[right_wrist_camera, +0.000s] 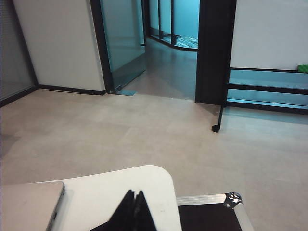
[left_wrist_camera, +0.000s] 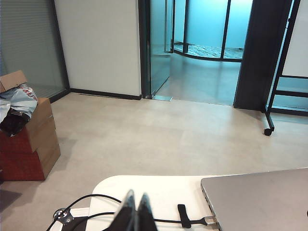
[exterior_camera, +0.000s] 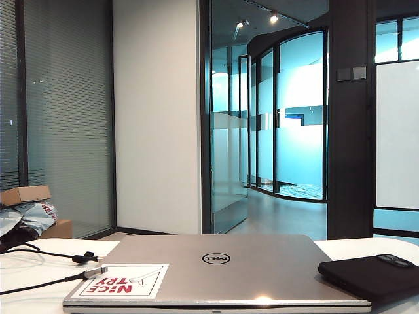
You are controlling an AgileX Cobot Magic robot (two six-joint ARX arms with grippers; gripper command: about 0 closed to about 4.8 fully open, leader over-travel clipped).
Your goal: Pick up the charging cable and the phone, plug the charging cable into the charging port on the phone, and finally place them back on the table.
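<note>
Silver laptop [exterior_camera: 216, 271] lay closed on the table [exterior_camera: 39, 288], charging cable [exterior_camera: 46, 282] left of it, phone [exterior_camera: 370, 275] right. Left gripper [left_wrist_camera: 135, 204] and right gripper [right_wrist_camera: 134, 199] hung over the table, jaws pressed together, empty.

The left gripper [left_wrist_camera: 135, 211] is pinched shut above the white table [left_wrist_camera: 159, 190]. Right under and past its tips the thin black charging cable [left_wrist_camera: 159, 221] crosses the way. Beside it the big silver laptop [left_wrist_camera: 260, 197] takes up much room. The right gripper [right_wrist_camera: 134, 211] is pinched shut too. Bare table lies ahead of it, with the laptop's corner off to one side.
</note>
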